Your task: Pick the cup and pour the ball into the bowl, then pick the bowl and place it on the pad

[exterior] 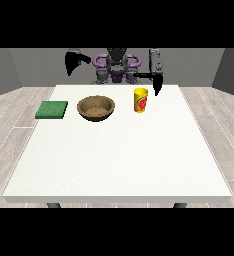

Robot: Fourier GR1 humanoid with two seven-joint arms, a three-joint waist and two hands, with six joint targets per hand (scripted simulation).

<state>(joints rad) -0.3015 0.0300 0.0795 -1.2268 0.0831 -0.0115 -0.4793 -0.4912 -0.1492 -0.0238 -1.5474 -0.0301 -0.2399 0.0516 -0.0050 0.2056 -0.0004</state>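
Yellow cup [141, 100] stands on the table [119, 160]; beyond it the hand at the view's right [157, 85] hangs fingers-down, grip unreadable, as with the raised hand at the view's left [71, 63].

- I see the hand at the view's right [157, 84] hanging low, fingers pointing down.
- The hand at the view's left [72, 62] is raised, well apart from it.

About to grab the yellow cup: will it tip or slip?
The yellow cup stands upright, taller than wide, so a sideways nudge may well tip it. Its smooth round wall looks slippery. It probably stays stiff when held.
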